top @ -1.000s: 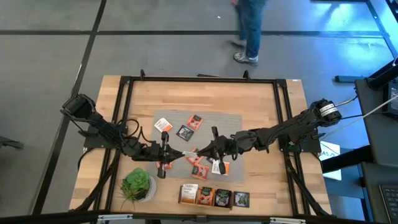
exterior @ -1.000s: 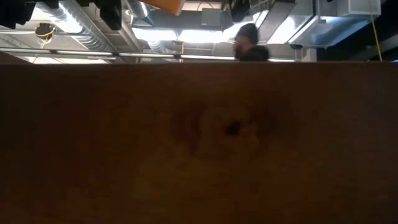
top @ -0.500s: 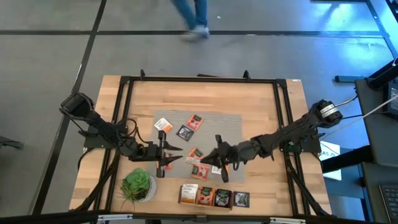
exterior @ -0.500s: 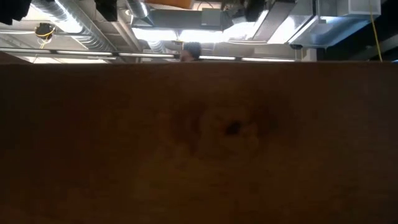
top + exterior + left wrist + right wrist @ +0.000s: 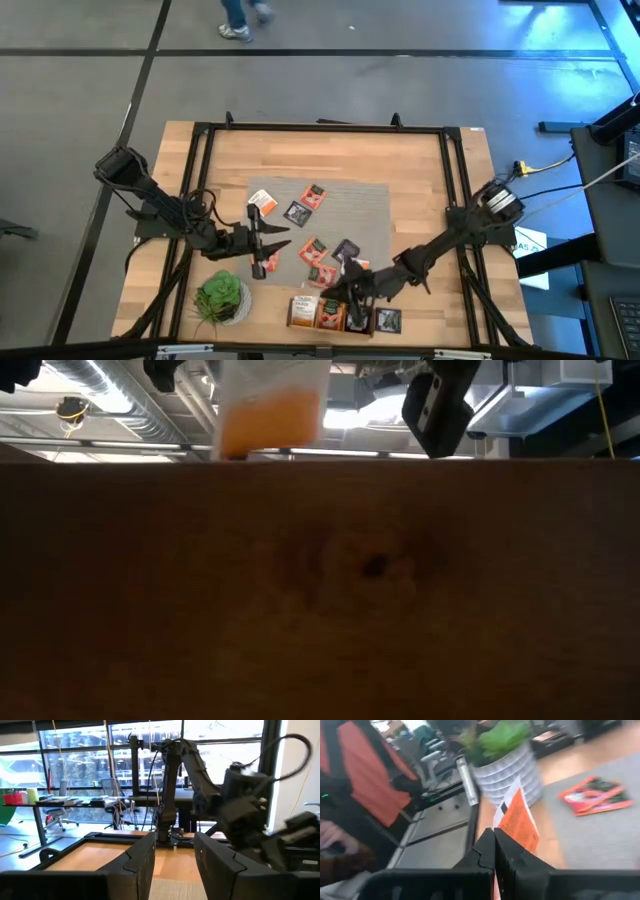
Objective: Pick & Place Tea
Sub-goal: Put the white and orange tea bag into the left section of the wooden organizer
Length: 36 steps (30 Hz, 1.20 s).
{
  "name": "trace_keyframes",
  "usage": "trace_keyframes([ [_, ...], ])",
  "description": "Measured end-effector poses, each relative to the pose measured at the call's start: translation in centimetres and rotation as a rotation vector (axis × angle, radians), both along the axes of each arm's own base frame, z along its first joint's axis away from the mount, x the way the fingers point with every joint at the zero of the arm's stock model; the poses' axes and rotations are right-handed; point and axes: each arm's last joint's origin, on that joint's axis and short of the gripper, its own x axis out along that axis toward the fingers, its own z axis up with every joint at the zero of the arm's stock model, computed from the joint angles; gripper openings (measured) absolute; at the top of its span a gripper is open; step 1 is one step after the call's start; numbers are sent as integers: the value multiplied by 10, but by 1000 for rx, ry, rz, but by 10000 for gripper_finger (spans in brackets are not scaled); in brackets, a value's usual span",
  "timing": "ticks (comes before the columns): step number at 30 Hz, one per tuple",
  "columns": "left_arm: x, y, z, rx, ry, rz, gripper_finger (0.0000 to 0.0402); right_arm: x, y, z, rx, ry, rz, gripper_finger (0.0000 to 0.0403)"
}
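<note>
Here the right gripper [image 5: 335, 298] reaches to the near edge of the table [image 5: 420, 160], over the row of tea boxes [image 5: 345, 317], its fingers pinched together on a white-and-orange tea sachet [image 5: 516, 820]. The left gripper [image 5: 268, 240] sits at the left edge of the grey mat [image 5: 365, 205] with its fingers [image 5: 134, 865] apart and nothing between them. More sachets [image 5: 314, 196] lie scattered on the mat. A potted plant [image 5: 221, 296] stands at the near left.
</note>
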Motion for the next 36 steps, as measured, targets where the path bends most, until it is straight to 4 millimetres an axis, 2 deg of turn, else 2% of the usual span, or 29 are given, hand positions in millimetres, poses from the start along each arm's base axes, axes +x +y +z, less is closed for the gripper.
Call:
trace_keyframes([
  [7,0,0,0,-21,-2,-6,132,21,19,0,15,-8,86,0],
  [15,1,-1,-2,-40,10,-18,132,28,37,-11,-100,169,72,0],
  [21,1,-1,-4,-34,23,-19,135,26,40,-17,-220,175,12,2],
  [36,1,-1,-6,-26,42,-19,131,26,41,-32,-251,229,27,5],
])
